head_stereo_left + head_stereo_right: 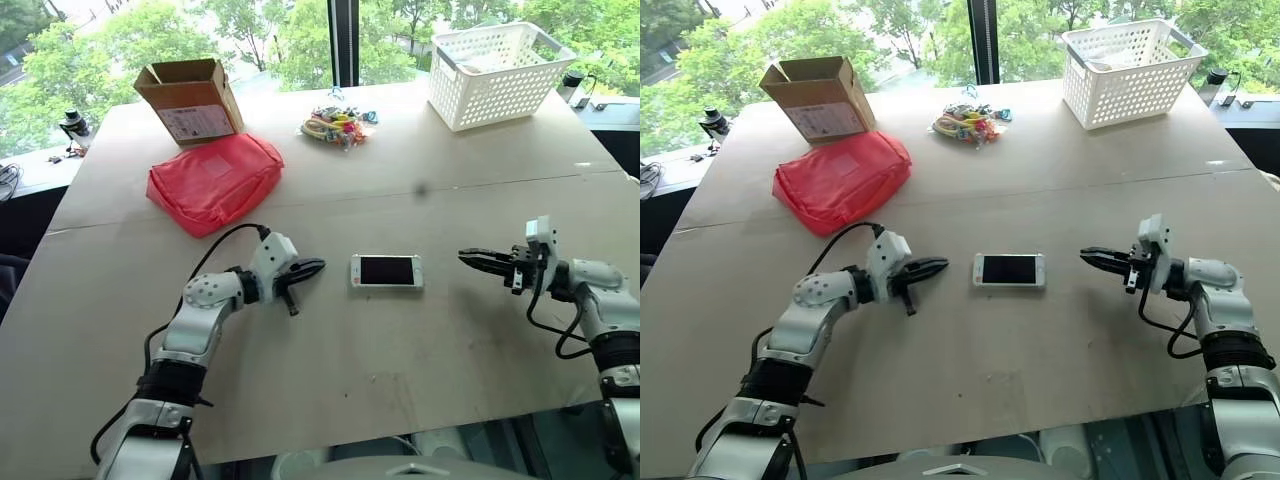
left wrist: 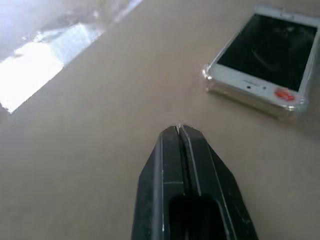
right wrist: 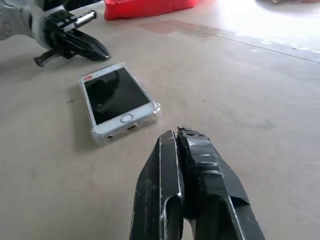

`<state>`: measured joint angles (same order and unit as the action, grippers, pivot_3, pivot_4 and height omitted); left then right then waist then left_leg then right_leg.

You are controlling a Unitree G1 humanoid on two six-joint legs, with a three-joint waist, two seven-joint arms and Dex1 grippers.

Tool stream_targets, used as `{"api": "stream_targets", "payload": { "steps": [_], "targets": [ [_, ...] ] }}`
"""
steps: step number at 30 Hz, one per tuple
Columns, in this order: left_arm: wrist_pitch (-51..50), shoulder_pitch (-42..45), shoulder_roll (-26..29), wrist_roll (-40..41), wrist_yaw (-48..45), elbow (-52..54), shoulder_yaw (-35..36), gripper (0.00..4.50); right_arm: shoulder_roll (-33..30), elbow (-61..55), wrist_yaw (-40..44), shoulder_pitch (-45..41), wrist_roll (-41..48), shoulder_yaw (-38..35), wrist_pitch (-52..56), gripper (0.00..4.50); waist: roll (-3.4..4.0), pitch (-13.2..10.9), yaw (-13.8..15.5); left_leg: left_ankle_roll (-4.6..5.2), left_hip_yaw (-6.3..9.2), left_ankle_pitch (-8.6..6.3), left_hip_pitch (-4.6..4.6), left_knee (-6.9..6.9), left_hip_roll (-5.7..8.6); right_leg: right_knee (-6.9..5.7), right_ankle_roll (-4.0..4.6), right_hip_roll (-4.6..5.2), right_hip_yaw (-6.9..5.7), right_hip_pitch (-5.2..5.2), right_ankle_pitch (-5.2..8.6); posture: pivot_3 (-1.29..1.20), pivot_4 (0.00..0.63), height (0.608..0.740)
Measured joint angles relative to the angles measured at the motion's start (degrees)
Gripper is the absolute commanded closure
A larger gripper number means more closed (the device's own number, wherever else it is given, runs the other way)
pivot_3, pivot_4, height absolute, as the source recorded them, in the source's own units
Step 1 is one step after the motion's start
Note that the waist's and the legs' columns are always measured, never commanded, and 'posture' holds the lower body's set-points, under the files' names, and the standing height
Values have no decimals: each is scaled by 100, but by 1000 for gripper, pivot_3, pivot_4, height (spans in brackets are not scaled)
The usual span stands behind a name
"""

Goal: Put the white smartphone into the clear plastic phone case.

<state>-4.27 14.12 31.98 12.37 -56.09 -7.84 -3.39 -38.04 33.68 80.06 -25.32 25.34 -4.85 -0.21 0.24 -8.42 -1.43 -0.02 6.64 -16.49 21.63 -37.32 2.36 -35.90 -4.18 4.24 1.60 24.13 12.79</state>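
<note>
Left end effector [image 1: 318,267]: clenched, its two black fingers pressed together with nothing between them; it hangs just over the counter [image 1: 400,370], tips pointing toward the phone.
Right end effector [image 1: 466,256]: fingers look pressed together in its own wrist view, and nothing is held; whether a slight gap remains I cannot tell. Its tips point toward the phone from the opposite side.
White smartphone [image 1: 387,271]: lies flat between the two end effectors, screen up, a short gap clear of each set of tips, slightly nearer the left one. Neither end effector touches it.
Clear plastic phone case [image 2: 295,104]: sits around the phone; its see-through rim and rounded corners show along the phone's edges in both wrist views, so the phone rests inside it.
Red pouch [image 1: 214,179]: beyond the left end effector, well apart from it, flat on the counter.
Cardboard box [image 1: 190,99]: open-topped, just behind the red pouch, farther out from the left end effector.
Bundle of small colourful items [image 1: 338,125]: far beyond the phone, toward the counter's back edge.
White basket [image 1: 502,72]: far beyond the right end effector, at the counter's back corner, with perforated walls.
</note>
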Motion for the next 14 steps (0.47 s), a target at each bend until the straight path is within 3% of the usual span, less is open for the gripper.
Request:
{"api": "stream_targets", "payload": {
  "steps": [3,7,8,10,11,14],
  "targets": [
    [-355,-127,175,216,-67,139,172,3563,-246,74,82,9,-16,-121,-25,2067,5,-12,40,9,-1,-4,0,-2,1,-5,-1,-5,-2,0,-2,0,150,740],
    [-567,-311,358,374,-117,292,361,1740,-429,18,174,95,-16,-235,-26,242,7,-19,43,7,-4,-2,-1,-7,1,-7,1,-12,-2,0,-5,0,150,740],
    [-588,-441,443,427,-176,408,400,1308,-494,-58,210,158,-18,-243,-8,0,7,-20,41,1,-6,1,-1,-8,-1,-7,1,-12,0,0,-5,0,150,740],
    [-614,-554,504,487,-236,540,415,742,-516,-157,224,196,-18,-244,2,0,8,-21,40,1,-9,1,-1,-7,-4,-7,0,-10,2,0,-5,0,150,740],
    [-620,-608,517,518,-251,614,428,185,-518,-211,227,202,-18,-244,16,0,7,-23,43,1,-8,1,0,-8,-4,-6,0,-10,2,0,-5,0,150,740],
    [-591,-685,536,582,-274,792,520,43,-523,-400,226,219,-16,-244,82,0,6,-29,59,1,-7,1,0,-10,-5,-7,-1,-9,1,0,-6,0,150,740]
  ]
}}
